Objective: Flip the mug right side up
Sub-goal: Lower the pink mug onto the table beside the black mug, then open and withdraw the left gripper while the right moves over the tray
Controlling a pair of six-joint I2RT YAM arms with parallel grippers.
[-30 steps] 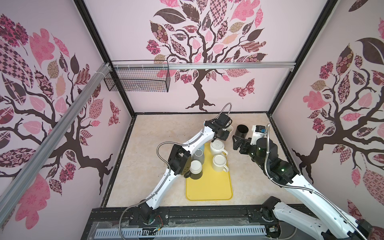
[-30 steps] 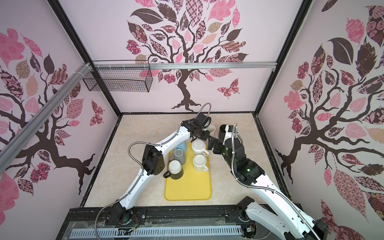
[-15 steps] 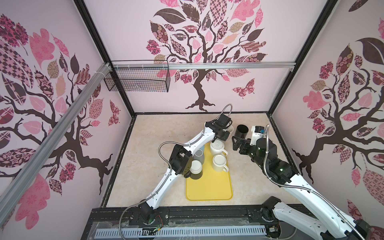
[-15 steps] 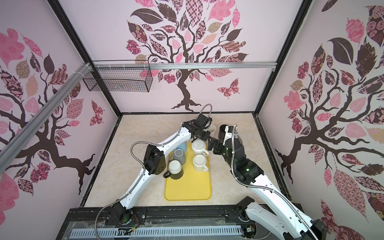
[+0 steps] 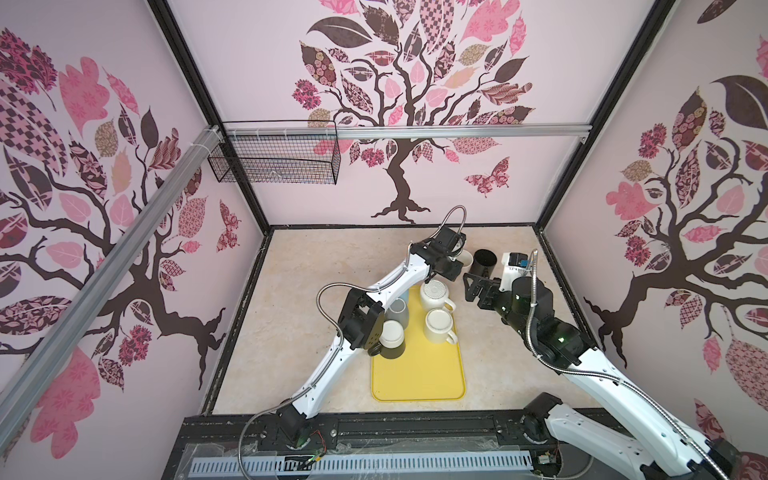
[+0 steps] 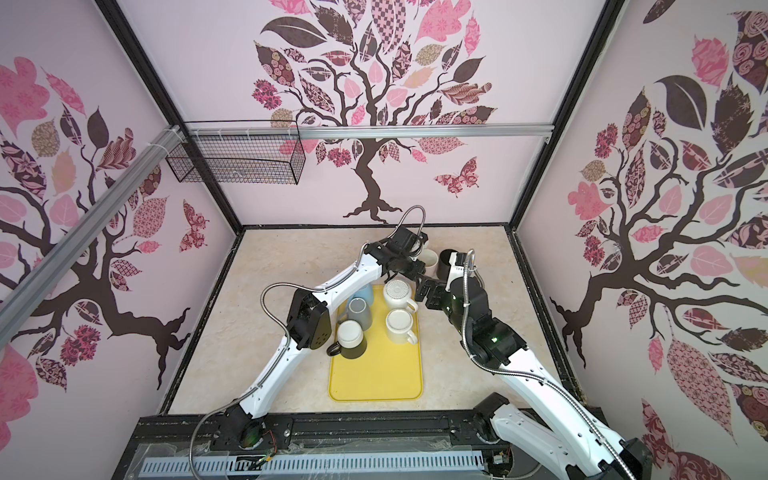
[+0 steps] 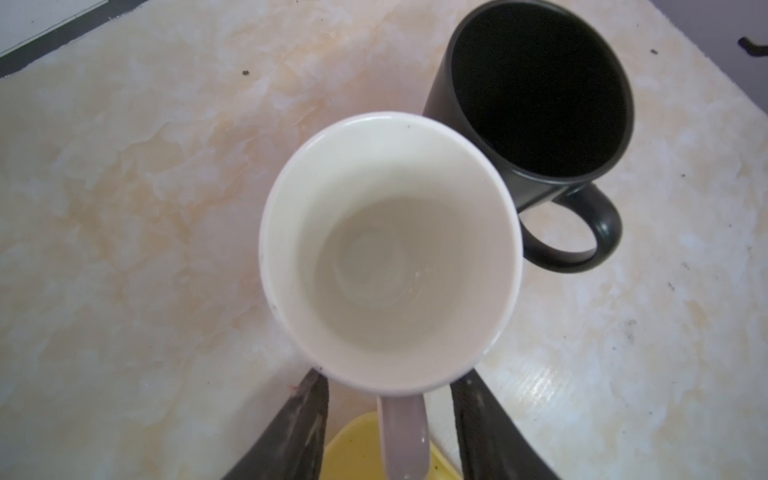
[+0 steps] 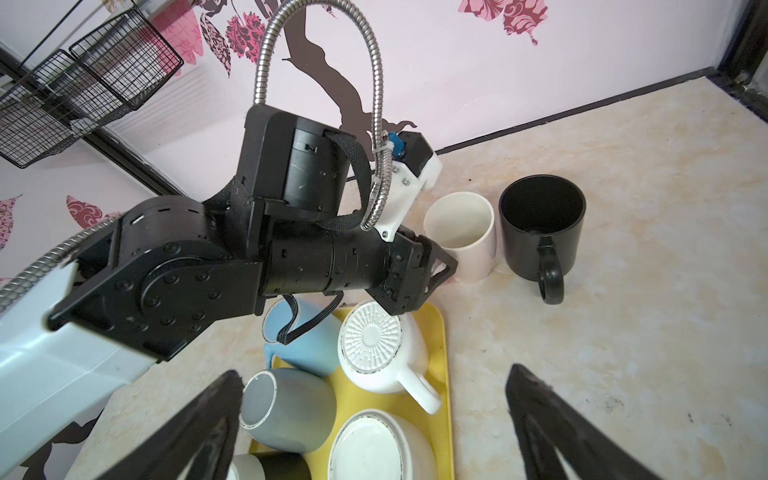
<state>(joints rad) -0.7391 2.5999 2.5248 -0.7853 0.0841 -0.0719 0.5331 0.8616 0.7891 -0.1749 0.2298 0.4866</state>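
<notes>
The left gripper is partly open. Its two dark fingers sit on either side of the white mug's handle, with a gap on each side, so it grips nothing.

The white mug stands upright, mouth up and empty, on the marbled tabletop. In a top view it lies just past the far end of the yellow tray, at about 1 o'clock from the tray's middle. A black mug, also upright, stands just beside it at 3 o'clock. The right wrist view shows only a narrow gap between them.

The right gripper hangs wide open and empty just right of the tray's far end, near the left arm's wrist. Beside it an upturned white mug with a ribbed base rests on the tray.

This mug looks finished, so the risk lies in backing away. If the left arm swings sideways or twists before its fingers clear the handle, a finger could hook it. That could drag the mug into the black one or tip it over. The two arms are also close enough to bump each other.
</notes>
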